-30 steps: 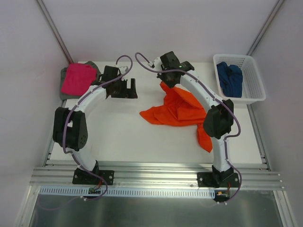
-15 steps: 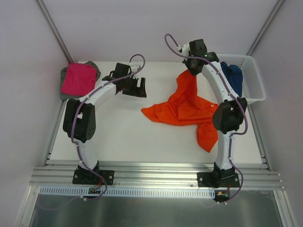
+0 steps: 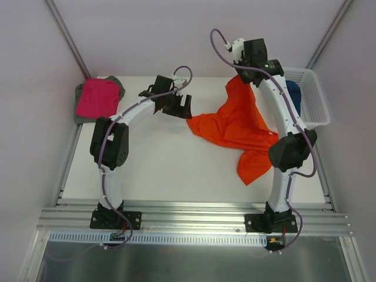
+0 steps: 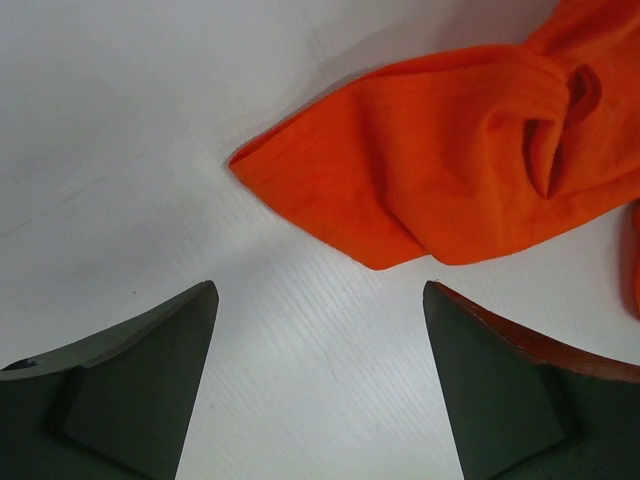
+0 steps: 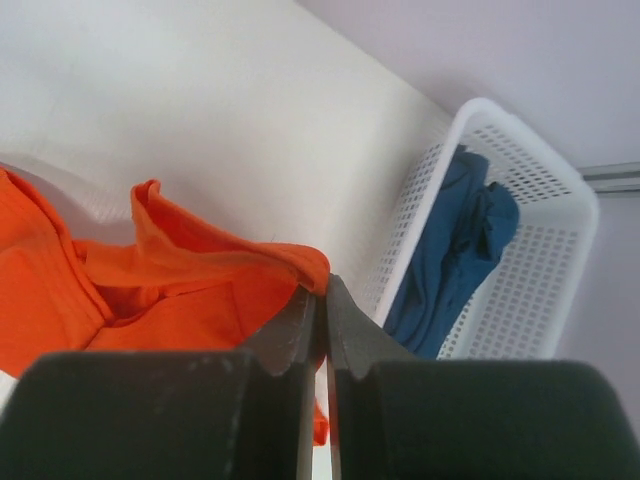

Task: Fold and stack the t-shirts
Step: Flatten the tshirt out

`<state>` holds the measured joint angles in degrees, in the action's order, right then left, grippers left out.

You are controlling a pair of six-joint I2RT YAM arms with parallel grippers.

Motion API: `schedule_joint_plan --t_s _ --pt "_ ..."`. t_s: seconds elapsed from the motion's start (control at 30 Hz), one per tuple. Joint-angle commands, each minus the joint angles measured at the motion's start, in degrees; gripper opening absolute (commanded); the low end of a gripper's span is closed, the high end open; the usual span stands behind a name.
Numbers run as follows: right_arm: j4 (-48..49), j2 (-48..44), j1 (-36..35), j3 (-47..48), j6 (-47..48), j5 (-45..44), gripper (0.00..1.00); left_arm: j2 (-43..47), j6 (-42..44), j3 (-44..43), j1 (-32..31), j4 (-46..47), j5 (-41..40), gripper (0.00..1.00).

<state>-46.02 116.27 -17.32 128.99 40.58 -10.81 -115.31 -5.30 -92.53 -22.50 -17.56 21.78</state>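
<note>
Right gripper (image 5: 322, 292) pinches the orange shirt (image 3: 235, 126) by one edge and holds it up; left gripper (image 4: 320, 300) hangs spread near a low corner.
The cloth looks light, soft and limp: the lifted part drapes from the pinch, and the rest lies crumpled on the table (image 3: 153, 170), right of the middle. I judge that free corner, taken at the hem, the best second hold.
</note>
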Motion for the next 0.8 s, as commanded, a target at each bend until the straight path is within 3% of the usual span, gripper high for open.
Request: schedule_joint_plan --t_s 0.0,0.23,0.33,0.47,0.77 --pt "3.12 -9.56 -0.17 3.28 -0.24 -1.23 0.01 -1.06 0.03 -5.46 0.18 0.95 -0.07 0.85" --pt "6.38 -13.61 -0.87 7.5 -0.59 -2.55 0.01 0.44 -2.08 -6.43 1.41 2.27 -2.0 0.87" --pt "5.77 -15.28 -2.36 6.89 -0.85 -2.64 0.01 -2.37 -1.38 -11.43 2.37 2.62 -1.13 0.87" --pt "6.21 -17.39 -4.74 4.79 0.82 -3.52 0.01 -7.2 -0.59 -21.27 2.46 3.5 -0.69 0.88" --pt "-2.3 -23.72 -5.09 -5.85 -5.58 2.1 0.01 -13.09 -4.1 -25.23 1.85 6.22 5.02 0.89"
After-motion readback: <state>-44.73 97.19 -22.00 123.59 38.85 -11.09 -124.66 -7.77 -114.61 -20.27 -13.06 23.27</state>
